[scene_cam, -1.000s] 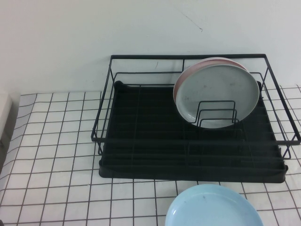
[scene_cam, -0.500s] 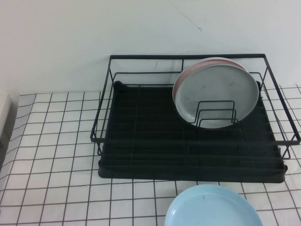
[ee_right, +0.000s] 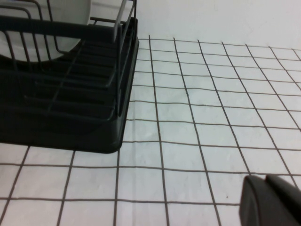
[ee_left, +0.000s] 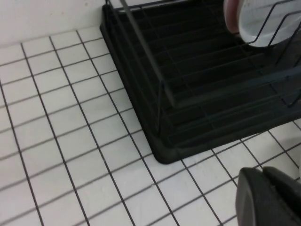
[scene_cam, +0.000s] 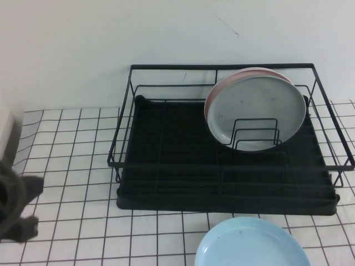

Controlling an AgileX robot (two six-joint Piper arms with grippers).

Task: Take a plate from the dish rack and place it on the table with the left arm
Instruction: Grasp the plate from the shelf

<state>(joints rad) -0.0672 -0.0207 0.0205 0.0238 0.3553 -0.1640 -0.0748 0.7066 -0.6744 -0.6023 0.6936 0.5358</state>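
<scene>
The pale grey plate (scene_cam: pixel 258 111) stands upright in the wire dividers at the right rear of the black dish rack (scene_cam: pixel 166 183), leaning on a pink plate (scene_cam: pixel 244 73) behind it. The plate also shows in the left wrist view (ee_left: pixel 256 19). My left arm (scene_cam: pixel 16 208) enters at the left edge of the high view, over the table (scene_cam: pixel 66 138), well left of the rack. My left gripper (ee_left: pixel 261 173) is shut and empty above the cloth well to the left of the rack. My right gripper (ee_right: pixel 264 179) is shut and empty, low over the cloth beside the rack (ee_right: pixel 70 108).
A light blue plate (scene_cam: pixel 252 244) lies flat on the table in front of the rack. A white wall stands right behind the rack. Open gridded cloth stretches left of the rack (scene_cam: pixel 66 166). A pale object sits at the far left edge (scene_cam: pixel 4 130).
My left arm has come into the high view at the left edge; it was out of sight before. The plates and the rack have not moved.
</scene>
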